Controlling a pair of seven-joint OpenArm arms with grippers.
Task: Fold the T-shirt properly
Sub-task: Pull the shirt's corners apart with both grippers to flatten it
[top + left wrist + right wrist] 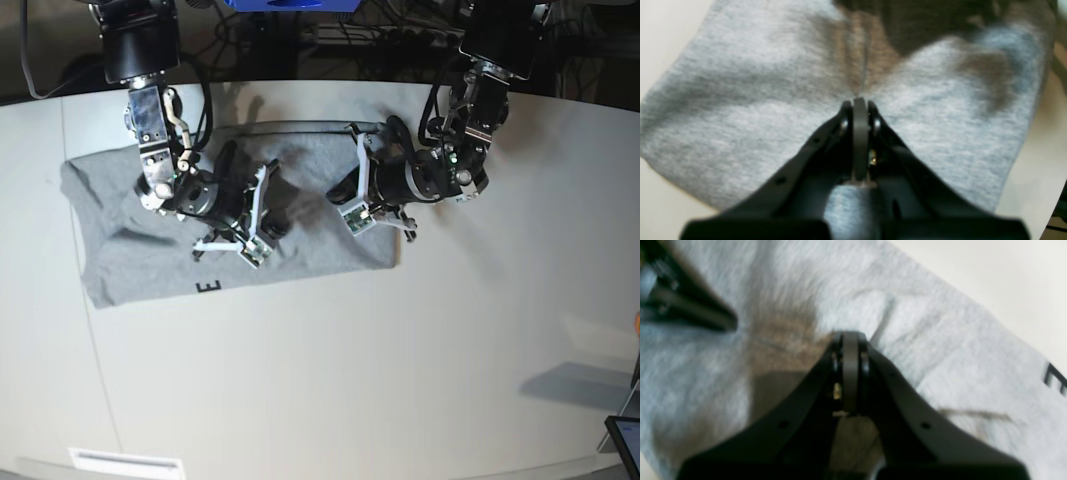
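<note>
We see the shirt [150,235] lying flat on the white table [330,380], toward its far left part, a black letter showing at its near edge. No container appears anywhere.

On the left of the base view, our right claw [268,215] sits low over the middle of the shirt, its jaws clenched together; in its wrist view [850,336] the tips meet at the cloth, though we cannot tell whether any fabric is pinched between them.

Further right, our left claw [345,195] is over the shirt's right part, also clenched; its wrist view [859,101] shows the tips at a crease in the grey cloth, and again we cannot tell if fabric is caught.

The two claws are near each other, tips facing. Behind the table are dark cables [390,35].
</note>
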